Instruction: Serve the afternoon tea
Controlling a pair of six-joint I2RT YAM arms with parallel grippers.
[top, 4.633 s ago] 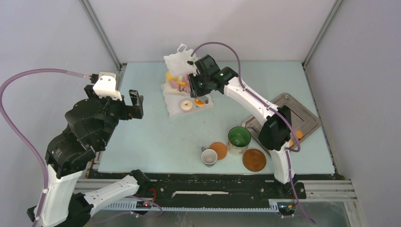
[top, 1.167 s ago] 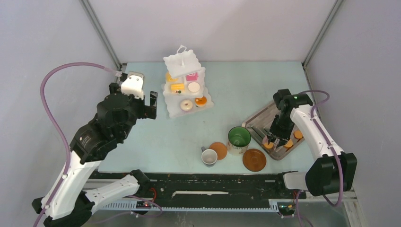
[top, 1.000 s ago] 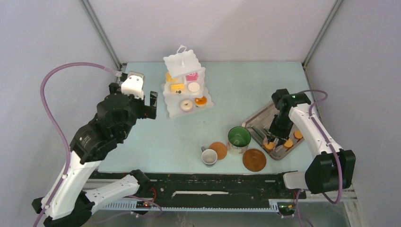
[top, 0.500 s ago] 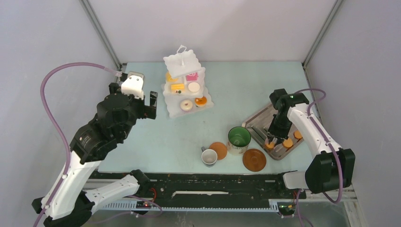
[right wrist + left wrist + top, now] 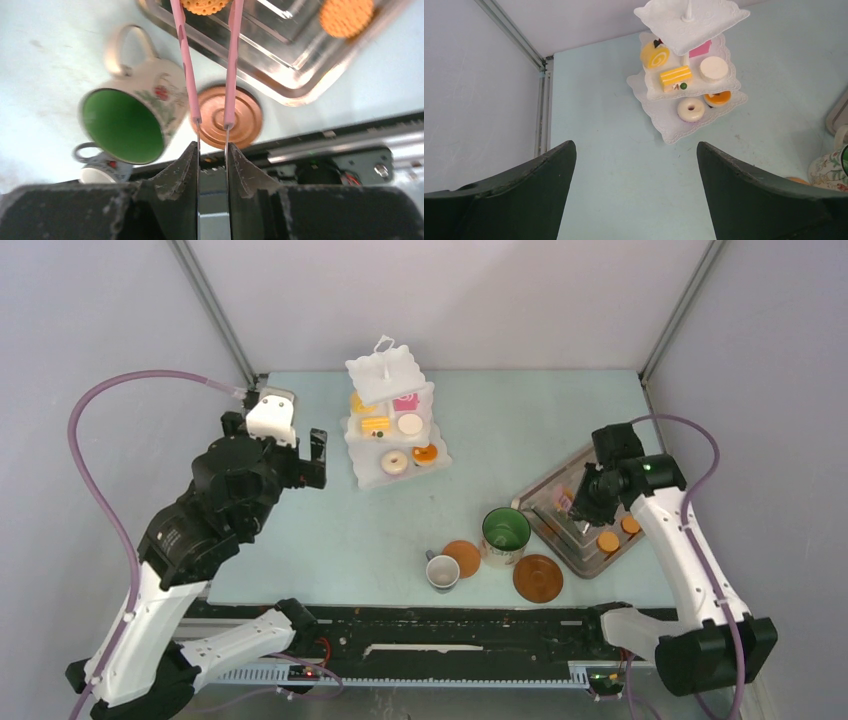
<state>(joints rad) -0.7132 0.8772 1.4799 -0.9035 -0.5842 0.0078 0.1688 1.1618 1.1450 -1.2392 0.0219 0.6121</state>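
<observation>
The white three-tier stand (image 5: 385, 422) holds a white doughnut (image 5: 690, 109), yellow pieces (image 5: 675, 77), a pink cake (image 5: 700, 49) and an orange round (image 5: 718, 98). My left gripper (image 5: 315, 454) is open and empty, hovering left of the stand, as the left wrist view (image 5: 634, 145) also shows. My right gripper (image 5: 588, 498) is shut on the pink tongs (image 5: 231, 60), raised over the tray. The tong tips pinch an orange round (image 5: 205, 5). Two orange rounds (image 5: 607, 541) lie on the tray. The green-lined mug (image 5: 505, 531), white cup (image 5: 442, 572) and brown saucer (image 5: 538, 578) stand near the front.
The grey metal tray (image 5: 588, 563) sits at the right, under my right arm; it also shows in the right wrist view (image 5: 280, 55). A second brown saucer (image 5: 462, 558) lies between cup and mug. Frame posts and walls close in the table.
My right gripper has risen off the tray with the tongs, taking one orange round with it; two rounds stay on the tray. My left arm has shifted slightly back and left.
</observation>
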